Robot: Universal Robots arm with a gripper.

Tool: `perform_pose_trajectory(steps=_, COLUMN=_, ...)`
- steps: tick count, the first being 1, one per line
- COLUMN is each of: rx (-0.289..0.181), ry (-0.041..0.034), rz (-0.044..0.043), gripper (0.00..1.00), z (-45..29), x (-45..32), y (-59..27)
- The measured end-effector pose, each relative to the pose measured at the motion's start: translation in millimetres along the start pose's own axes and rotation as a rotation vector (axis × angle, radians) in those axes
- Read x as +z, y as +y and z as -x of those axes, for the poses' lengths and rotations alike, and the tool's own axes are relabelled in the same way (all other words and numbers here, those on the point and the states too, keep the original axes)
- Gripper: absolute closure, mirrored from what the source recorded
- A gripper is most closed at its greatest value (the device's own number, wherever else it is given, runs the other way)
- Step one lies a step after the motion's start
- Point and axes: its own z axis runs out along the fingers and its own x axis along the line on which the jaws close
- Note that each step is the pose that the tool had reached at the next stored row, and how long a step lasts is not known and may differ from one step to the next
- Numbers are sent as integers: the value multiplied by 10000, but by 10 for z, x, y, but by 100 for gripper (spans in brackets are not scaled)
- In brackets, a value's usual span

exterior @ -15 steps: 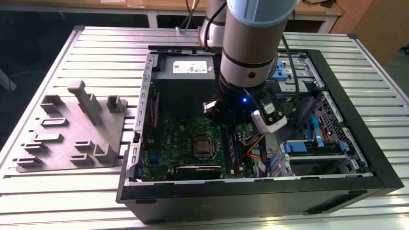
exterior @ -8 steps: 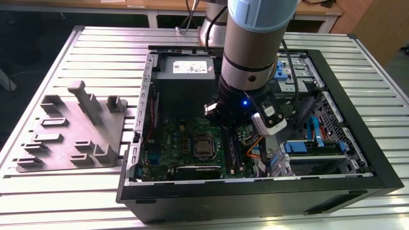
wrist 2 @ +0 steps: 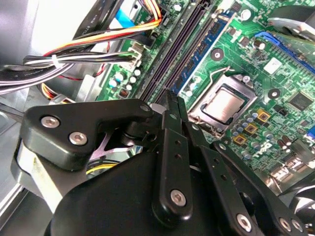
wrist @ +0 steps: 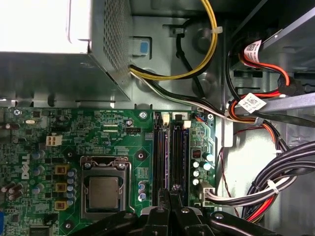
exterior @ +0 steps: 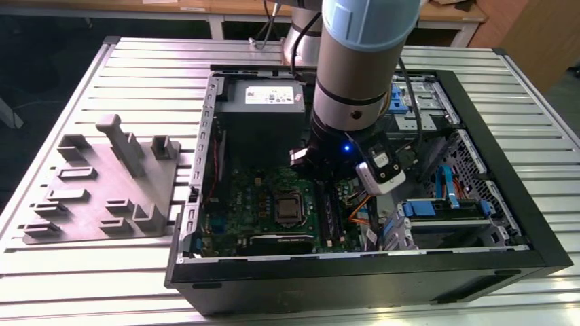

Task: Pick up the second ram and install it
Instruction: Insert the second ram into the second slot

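Exterior view's left: grey holder tray (exterior: 100, 183) on the slatted desk (exterior: 73, 81), well apart from the work. Centre: open computer case (exterior: 363, 272), with the power supply (exterior: 272, 98) at its far end and the motherboard (exterior: 263, 197) nearer the camera. The arm (exterior: 363, 61) reaches straight down into the case, over the memory slots.

The gripper (wrist: 170, 192) sits right above those slots. The fingers (wrist: 161, 214) are drawn together to a thin line; I cannot tell whether a board edge is nipped between them. The second ram (wrist: 176, 157) is, by my judgement, the slim dark strip standing in the slot that runs away from the fingertips. It is seen edge-on, so this is not certain.

Risks, as judged:
- The strip may sit off the slot's line or tilted, so a downward push jams it or flexes the motherboard.
- The white latches (wrist: 166, 118) may not catch.
- The cable bundle (wrist 2: 74, 54) near the slots could snag.

The first wrist view looks straight down on the slots and latches. The second wrist view comes in slantwise, giving the slot sides and the processor socket (wrist 2: 224, 105). The exterior view gives the tray and the arm's posture.
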Motion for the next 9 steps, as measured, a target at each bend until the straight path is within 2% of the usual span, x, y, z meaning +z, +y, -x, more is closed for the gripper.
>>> perform_pose_trajectory(steps=4, rx=0, ry=-2, rz=9, gripper=89, z=0, x=1, y=0)
perform_pose_trajectory(steps=6, rx=6, ry=-3, rz=118, gripper=89, z=-1, x=2, y=-2)
perform_pose_trajectory(steps=7, rx=7, ry=-2, rz=147, gripper=89, z=-1, x=1, y=-3)
perform_pose_trajectory(steps=9, rx=12, ry=-2, rz=148, gripper=89, z=0, x=1, y=-5)
